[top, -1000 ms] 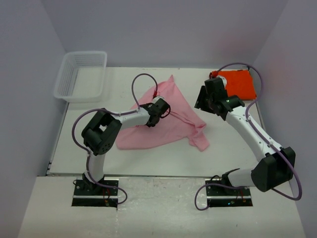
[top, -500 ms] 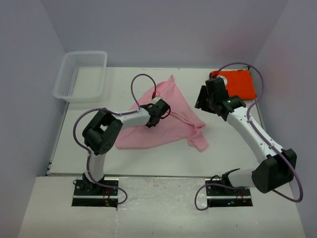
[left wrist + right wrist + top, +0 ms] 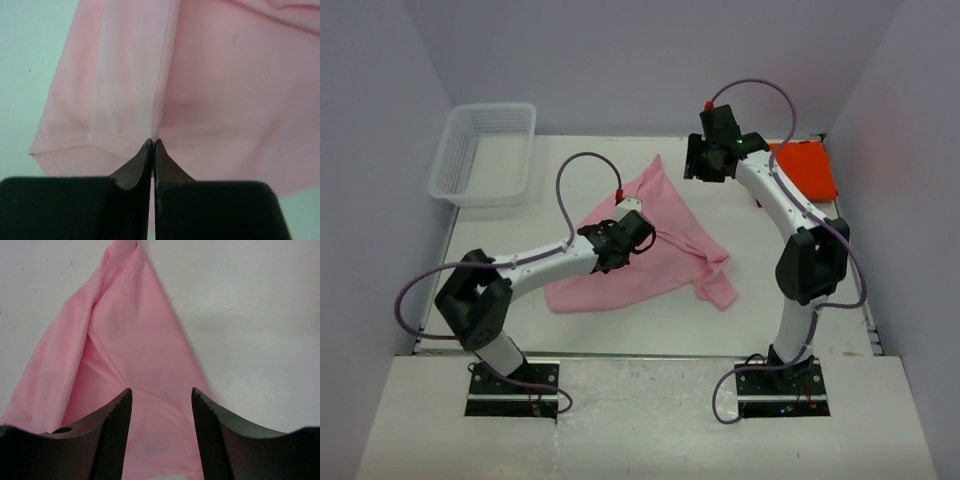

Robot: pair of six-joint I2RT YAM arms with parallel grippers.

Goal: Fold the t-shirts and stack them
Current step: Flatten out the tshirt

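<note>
The light pink t-shirt [image 3: 665,255] lies crumpled in a rough triangle at the table's middle. My left gripper [image 3: 632,236] sits low on its middle, and in the left wrist view the gripper [image 3: 152,142] is shut, pinching a fold seam of the pink cloth [image 3: 225,75]. My right gripper [image 3: 699,170] hovers open by the shirt's far corner. In the right wrist view the gripper [image 3: 161,390] is empty, with pink cloth [image 3: 135,340] below the spread fingers. The orange-red t-shirt [image 3: 807,172] lies folded at the back right, partly hidden by the right arm.
A white mesh basket [image 3: 485,150] stands at the back left corner. The white table [image 3: 500,240] is walled on three sides. The right arm arches from its base up across the right side of the table.
My right arm has swung toward the back and left, from beside the orange-red shirt to over the pink shirt's far corner. My left arm has shifted, and the pink shirt's near-left edge moved slightly.
</note>
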